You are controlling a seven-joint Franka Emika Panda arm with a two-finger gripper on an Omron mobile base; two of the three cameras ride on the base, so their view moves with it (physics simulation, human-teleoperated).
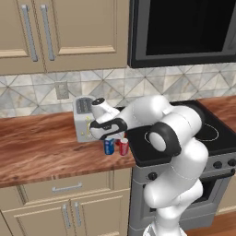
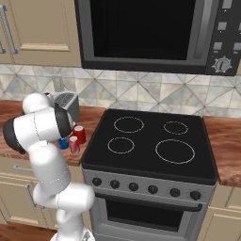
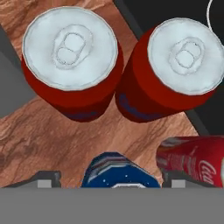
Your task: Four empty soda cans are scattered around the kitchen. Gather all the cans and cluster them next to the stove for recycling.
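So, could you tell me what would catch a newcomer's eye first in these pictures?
Probably the white arm bent low over the wooden counter, its claw straddling a blue can. Next, the cluster of red cans beside it, close to the left edge of the black stove, with a silver toaster just behind.

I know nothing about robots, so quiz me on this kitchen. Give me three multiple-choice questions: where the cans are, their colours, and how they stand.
1. Where are the soda cans?
A) on the cooktop
B) on the wooden counter beside the stove
C) inside the microwave

2. How many of the cans are red?
A) one
B) two
C) three

3. How do the two red cans at the top of the hand view stand?
A) upright
B) on their sides
C) crushed flat

Answers:
1 B: they cluster on the wood at the stove's left edge.
2 C: the hand view shows three red and one blue can.
3 A: their round silvery tops face up.
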